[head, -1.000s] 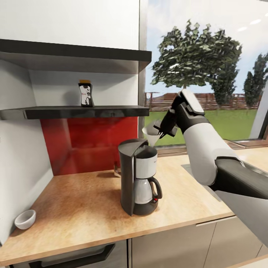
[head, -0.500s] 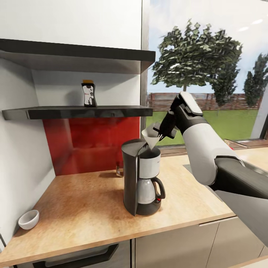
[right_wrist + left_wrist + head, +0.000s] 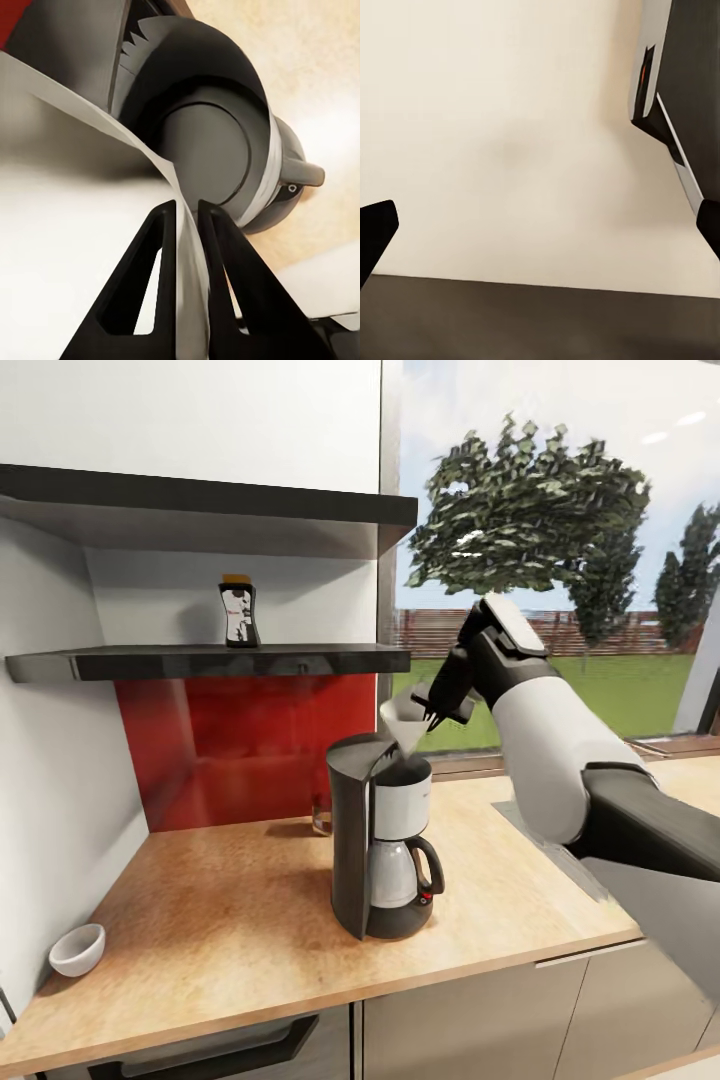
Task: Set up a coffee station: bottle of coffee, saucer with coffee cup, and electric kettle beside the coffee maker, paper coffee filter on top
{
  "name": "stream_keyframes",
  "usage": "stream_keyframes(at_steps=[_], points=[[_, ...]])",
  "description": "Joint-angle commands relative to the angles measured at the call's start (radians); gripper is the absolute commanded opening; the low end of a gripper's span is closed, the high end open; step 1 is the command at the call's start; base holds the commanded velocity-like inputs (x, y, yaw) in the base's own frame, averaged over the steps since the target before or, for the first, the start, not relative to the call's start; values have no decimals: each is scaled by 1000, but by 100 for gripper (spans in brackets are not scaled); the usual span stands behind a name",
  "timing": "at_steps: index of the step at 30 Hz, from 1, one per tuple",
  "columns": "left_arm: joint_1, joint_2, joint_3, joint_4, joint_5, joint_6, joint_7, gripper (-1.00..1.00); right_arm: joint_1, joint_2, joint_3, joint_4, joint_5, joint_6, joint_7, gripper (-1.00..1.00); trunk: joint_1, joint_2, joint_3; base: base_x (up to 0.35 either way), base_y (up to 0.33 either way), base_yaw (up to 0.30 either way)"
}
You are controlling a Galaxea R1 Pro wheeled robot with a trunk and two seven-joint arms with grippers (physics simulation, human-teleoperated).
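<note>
The black and silver coffee maker (image 3: pixel 380 840) stands mid-countertop (image 3: pixel 230 920) with its lid swung open. My right gripper (image 3: pixel 432 710) is shut on the rim of the white paper coffee filter (image 3: pixel 403 728), whose tip hangs just over the machine's open top. In the right wrist view the fingers (image 3: pixel 161 277) pinch the filter's edge (image 3: pixel 82 247) directly above the coffee maker (image 3: pixel 217 142). The bottle of coffee (image 3: pixel 236 612) sits on the dark shelf (image 3: pixel 210 660). A white coffee cup (image 3: pixel 77 949) rests at the counter's front left. My left gripper (image 3: pixel 540 232) is open, its fingertips wide apart.
A red backsplash (image 3: pixel 250 750) and white side wall (image 3: pixel 60 790) close in the counter's left corner. A second shelf (image 3: pixel 200 510) hangs above the first. A small glass item (image 3: pixel 320 818) peeks from behind the coffee maker. A sink edge (image 3: pixel 540 850) lies under my right arm.
The camera shifted slightly, moving the scene right. My right gripper carried the filter down and left, closer over the coffee maker's open top.
</note>
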Motion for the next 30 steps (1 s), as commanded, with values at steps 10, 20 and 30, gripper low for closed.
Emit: stream_keyframes(at_steps=[10,20,30], points=[[1,-2,1,-1,-2,3,2,100,-29,1,-8,19,-6,4,-8,-100,0,0,0,0,0,0],[2,-3,1,-1,-2,4,2,100,-29,1,-9,21,-7,4,-9,-100,0,0,0,0,0,0],[2,-4,2,-1,-2,3,2,100,-29,1,-10,46,-2,4,-11,-100,0,0,0,0,0,0]])
